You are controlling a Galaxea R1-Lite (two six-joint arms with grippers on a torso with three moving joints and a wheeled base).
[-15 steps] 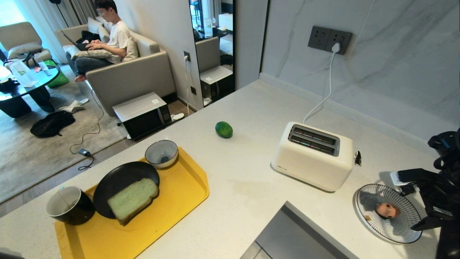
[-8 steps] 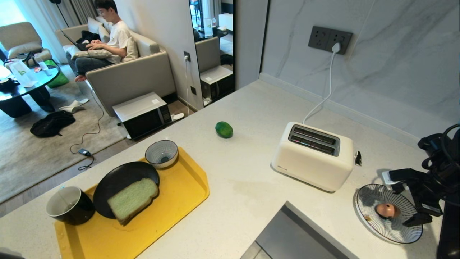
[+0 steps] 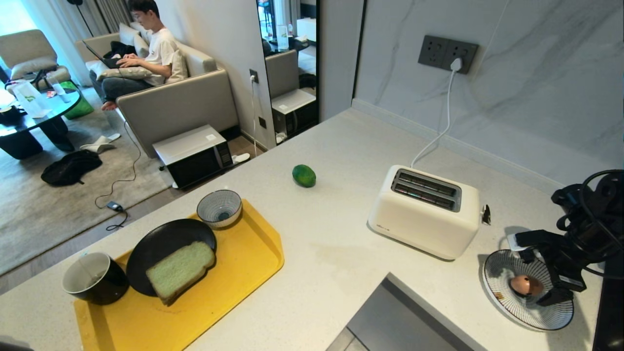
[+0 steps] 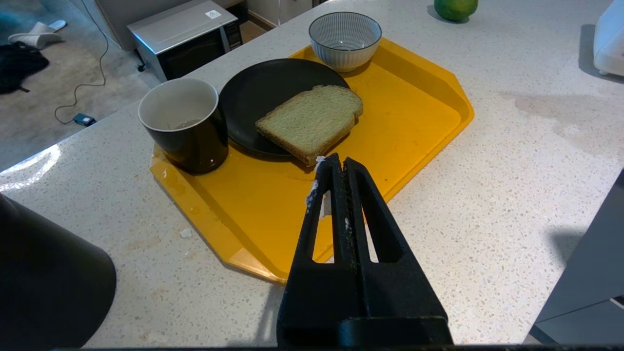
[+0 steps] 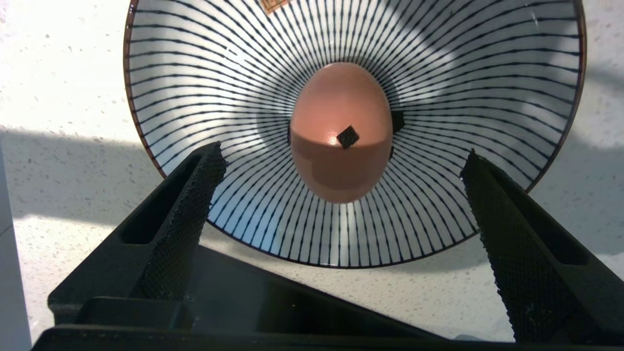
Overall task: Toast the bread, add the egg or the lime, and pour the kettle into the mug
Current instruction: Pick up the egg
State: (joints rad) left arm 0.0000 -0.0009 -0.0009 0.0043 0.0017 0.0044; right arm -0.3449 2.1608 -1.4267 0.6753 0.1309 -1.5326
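Black kettle (image 4: 44,287) (mostly cropped)

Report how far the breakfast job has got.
Done: nothing yet; the bread lies on the black plate and the toaster slots are empty. In hand: the right tool, open, hangs over the egg in the striped dish. Left: toasting, adding the egg, filling the mug.

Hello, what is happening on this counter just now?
The right gripper hangs open above the egg in the striped plate, not yet touching it. The left gripper is shut, idle over the yellow tray. The bread lies on its black plate; the toaster is empty.
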